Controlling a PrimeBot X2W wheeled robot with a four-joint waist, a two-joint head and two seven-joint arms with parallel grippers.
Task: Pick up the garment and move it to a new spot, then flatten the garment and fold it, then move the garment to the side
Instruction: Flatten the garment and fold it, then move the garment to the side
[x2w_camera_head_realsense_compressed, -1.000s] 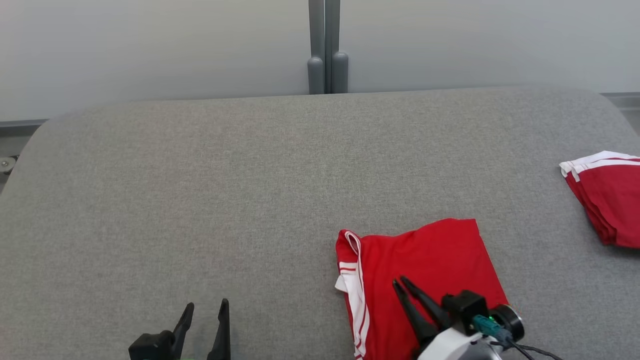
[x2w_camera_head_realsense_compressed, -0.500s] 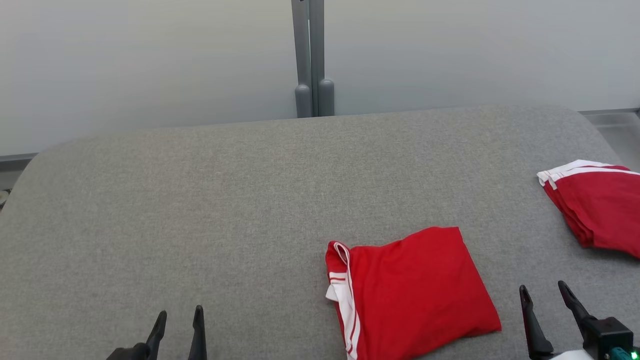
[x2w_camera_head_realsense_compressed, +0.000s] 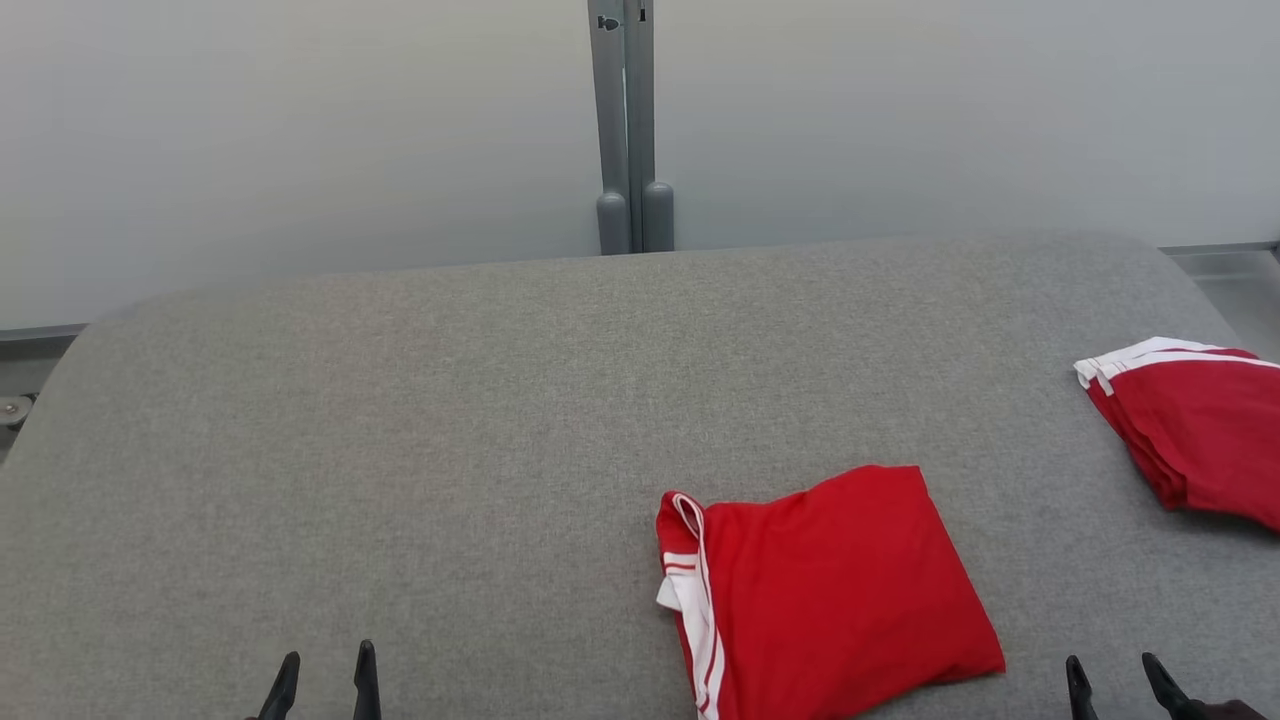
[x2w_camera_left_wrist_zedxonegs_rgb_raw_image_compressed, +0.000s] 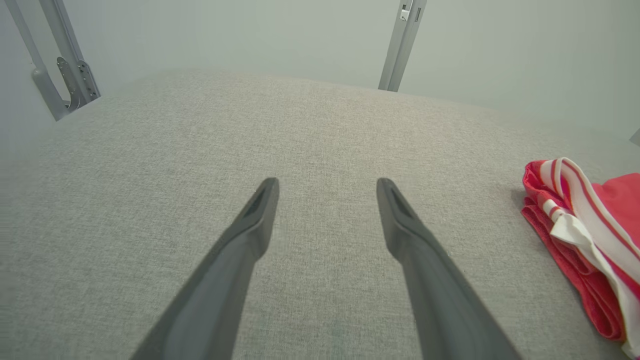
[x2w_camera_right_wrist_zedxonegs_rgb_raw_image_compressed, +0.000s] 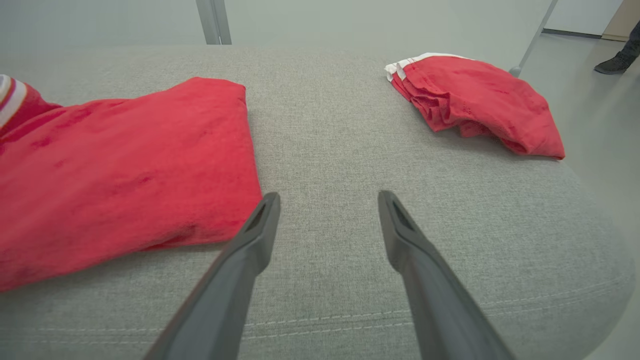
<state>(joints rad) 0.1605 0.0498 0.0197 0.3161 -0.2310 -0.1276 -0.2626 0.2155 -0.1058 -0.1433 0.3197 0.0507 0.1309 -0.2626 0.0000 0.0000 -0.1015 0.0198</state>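
Left gripper (x2w_camera_head_realsense_compressed: 328, 655): lower left, jaws apart, empty, over grey pad (x2w_camera_head_realsense_compressed: 400, 420). Garment (x2w_camera_head_realsense_compressed: 830, 590): red, folded, lying right of centre on pad. Right gripper (x2w_camera_head_realsense_compressed: 1111, 662): jaws apart, empty, near garment's right corner. Second red bundle (x2w_camera_head_realsense_compressed: 1190, 430): pad's right edge.

The garment (x2w_camera_head_realsense_compressed: 830, 590) lies on the table (x2w_camera_head_realsense_compressed: 400, 450) (second garment (x2w_camera_head_realsense_compressed: 1190, 430) well right)

Two red garments are counted: the folded garment (x2w_camera_head_realsense_compressed: 830, 590) at lower centre, the second garment (x2w_camera_head_realsense_compressed: 1190, 430) at the right edge. Two grippers are counted: left gripper (x2w_camera_head_realsense_compressed: 328, 652) lower left, right gripper (x2w_camera_head_realsense_compressed: 1111, 660) lower right. One table (x2w_camera_head_realsense_compressed: 400, 450) is seen.
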